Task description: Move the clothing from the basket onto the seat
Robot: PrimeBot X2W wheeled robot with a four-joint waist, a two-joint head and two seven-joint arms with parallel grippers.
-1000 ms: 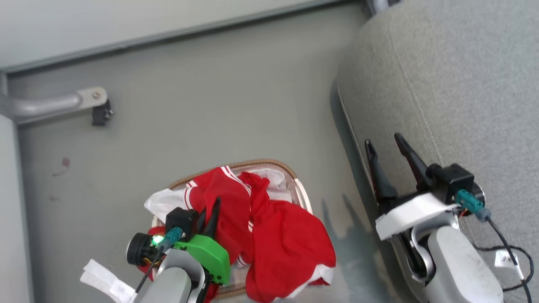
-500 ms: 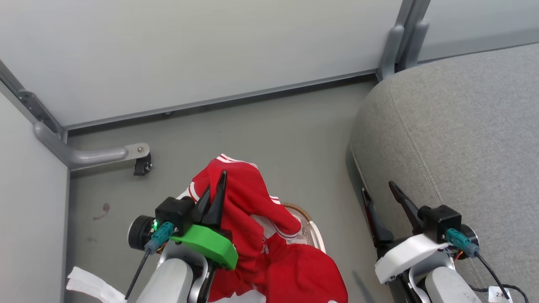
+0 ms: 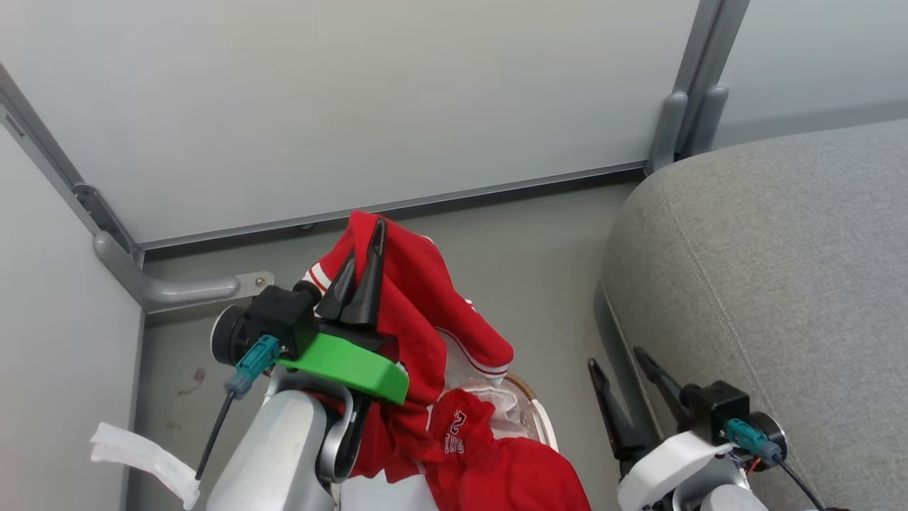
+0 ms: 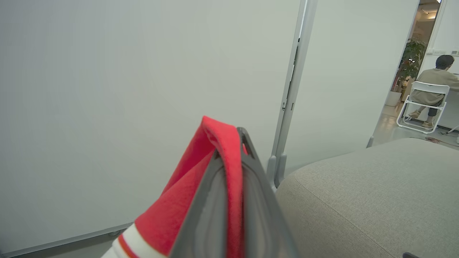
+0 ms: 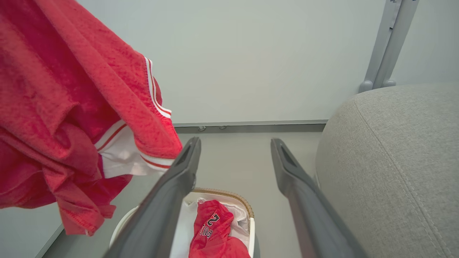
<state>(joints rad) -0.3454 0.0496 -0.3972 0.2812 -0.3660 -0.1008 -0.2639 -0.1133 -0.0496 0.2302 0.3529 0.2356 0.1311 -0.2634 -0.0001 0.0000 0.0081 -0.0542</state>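
Over the last second the left gripper [image 3: 364, 245] has risen from down among the folds in the small white slatted plastic basket with a brown woven rim [image 3: 530, 397] to well above it, carrying a soft red sports shirt with white striped trim [image 3: 425, 298] up with it. The head camera has tilted up too, so the shift of the whole picture is no move of the things. The left gripper's two long dark fingers are pressed together on a fold of the red sports shirt, which pokes past their tips in the left wrist view and drapes down beside the arm. So the first piece is out of the basket, or nearly: whether its lowest hem hangs free of the rim I cannot tell. A second red shirt with white lettering [image 3: 496, 468] lies in the basket on the white cloth liner [image 5: 241, 218]. The large grey woven-fabric seat [image 3: 780, 270] stands to the right of the held shirt, across a strip of grey floor [image 3: 546, 284], bare in the part that shows. The right gripper [image 3: 616, 357] hangs beside the seat's edge, fingers spread and empty. The likely next move is to bring the right gripper over to the held shirt and close it there, so that the left can hand it over
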